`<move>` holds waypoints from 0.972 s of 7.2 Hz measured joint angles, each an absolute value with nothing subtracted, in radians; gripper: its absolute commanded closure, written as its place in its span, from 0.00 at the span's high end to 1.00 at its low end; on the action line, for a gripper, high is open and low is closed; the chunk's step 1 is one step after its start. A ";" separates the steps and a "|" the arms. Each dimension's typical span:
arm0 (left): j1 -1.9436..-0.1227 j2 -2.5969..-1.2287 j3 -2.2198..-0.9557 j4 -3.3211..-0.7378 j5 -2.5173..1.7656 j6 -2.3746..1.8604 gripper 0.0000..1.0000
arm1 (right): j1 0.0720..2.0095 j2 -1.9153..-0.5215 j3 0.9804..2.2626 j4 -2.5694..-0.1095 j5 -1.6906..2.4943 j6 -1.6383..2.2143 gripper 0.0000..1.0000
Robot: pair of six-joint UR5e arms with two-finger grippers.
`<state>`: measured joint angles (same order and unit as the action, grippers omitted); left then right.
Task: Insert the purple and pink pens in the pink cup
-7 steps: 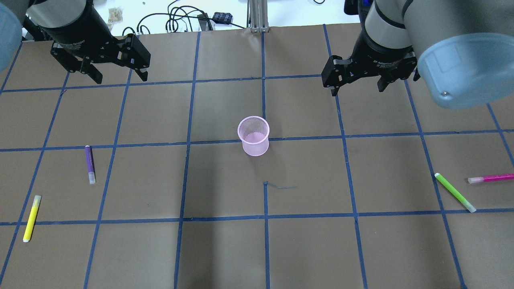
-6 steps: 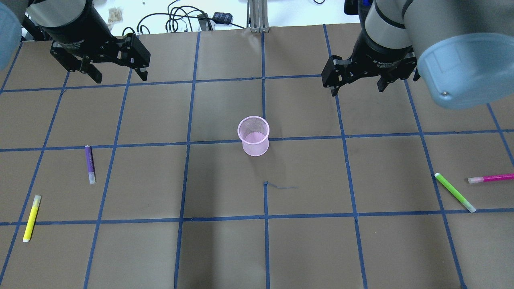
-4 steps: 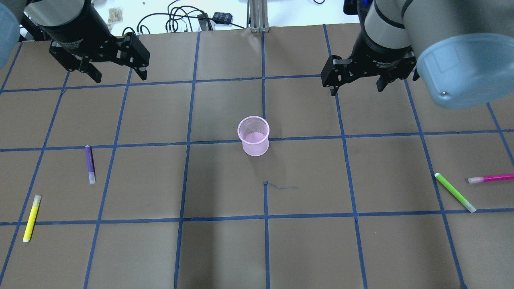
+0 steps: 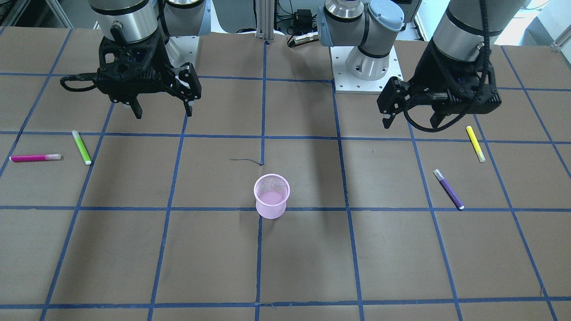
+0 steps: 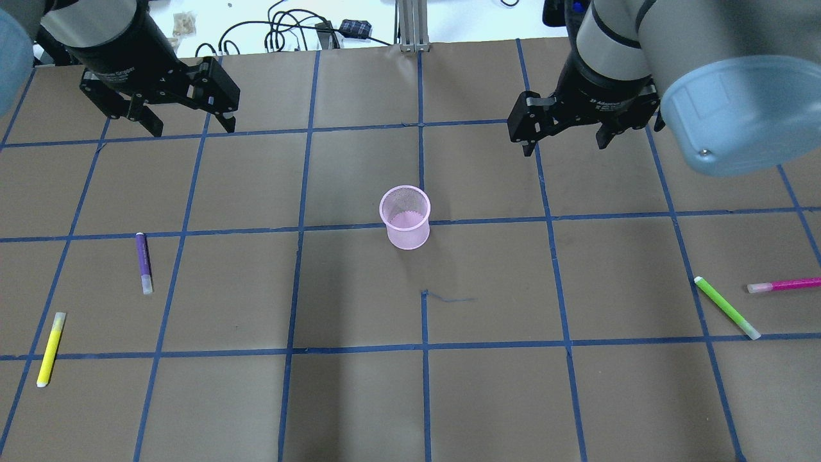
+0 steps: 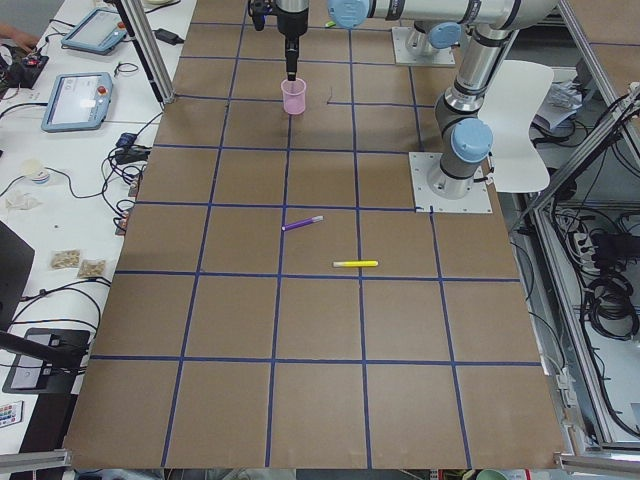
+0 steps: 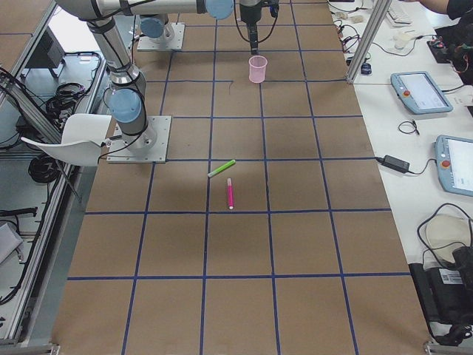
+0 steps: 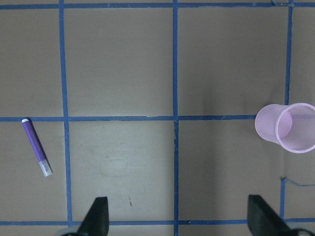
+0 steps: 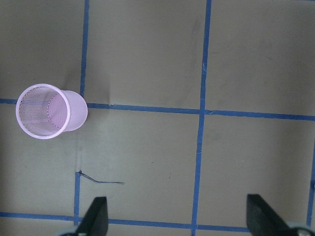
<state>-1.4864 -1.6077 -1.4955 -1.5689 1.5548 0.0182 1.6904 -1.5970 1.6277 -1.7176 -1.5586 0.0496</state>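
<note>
Saw left gripper [image 5: 192, 128] and right gripper [image 5: 564, 147] spread, empty, above table | pink mesh cup [image 5: 405, 218] upright mid-table | purple pen [image 5: 143, 263] near left edge, pink pen [image 5: 784, 285] at right edge

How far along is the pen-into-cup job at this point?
Done: nothing; the pink cup stands empty. In hand: nothing; the left tool and right tool hang open above the table, holding nothing. Left: everything; the purple pen and pink pen lie flat on the table, both to be picked up and inserted.
</note>
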 measured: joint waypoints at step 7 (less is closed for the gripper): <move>-1.060 -1.931 -1.630 -1.330 1.483 0.018 1.00 | 1.390 -1.599 1.629 -1.678 -1.570 -0.613 1.00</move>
<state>-1.0601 -1.9312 -1.6303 -1.3302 1.4830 0.0180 1.3903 -1.5994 1.6290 -1.6784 -1.5704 -0.6128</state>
